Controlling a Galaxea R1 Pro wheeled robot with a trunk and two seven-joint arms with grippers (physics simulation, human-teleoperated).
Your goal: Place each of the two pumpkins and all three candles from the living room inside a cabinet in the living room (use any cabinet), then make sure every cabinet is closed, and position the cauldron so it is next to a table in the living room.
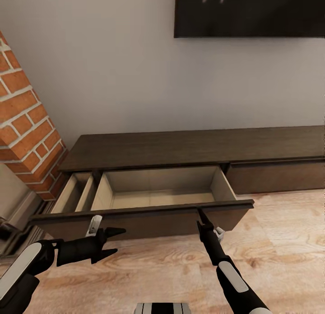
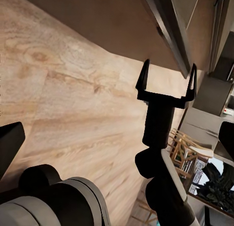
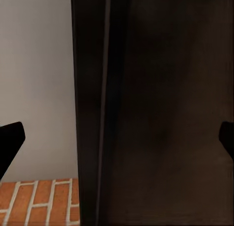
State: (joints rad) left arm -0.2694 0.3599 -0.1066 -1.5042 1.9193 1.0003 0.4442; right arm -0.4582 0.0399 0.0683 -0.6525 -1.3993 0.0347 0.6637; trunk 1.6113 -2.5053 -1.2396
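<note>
The long dark brown cabinet [image 1: 194,147] stands against the wall with a wide drawer [image 1: 162,199] pulled out; the pale inside that shows holds nothing. My right gripper [image 1: 201,214] is open at the top edge of the drawer front [image 1: 149,223]; in the left wrist view its two fingers [image 2: 146,77] straddle that edge. The right wrist view has the dark drawer front [image 3: 161,113] close up between wide-apart fingertips [image 3: 9,143]. My left gripper [image 1: 118,241] hovers open over the floor in front of the drawer, holding nothing. Pumpkins, candles, cauldron and table are out of view.
A red brick column [image 1: 27,124] rises left of the cabinet. A black screen [image 1: 248,11] hangs on the wall above. A second narrow drawer section [image 1: 74,192] is open at the left, and a closed drawer front [image 1: 275,176] lies to the right. Wooden floor [image 1: 158,269] spreads in front.
</note>
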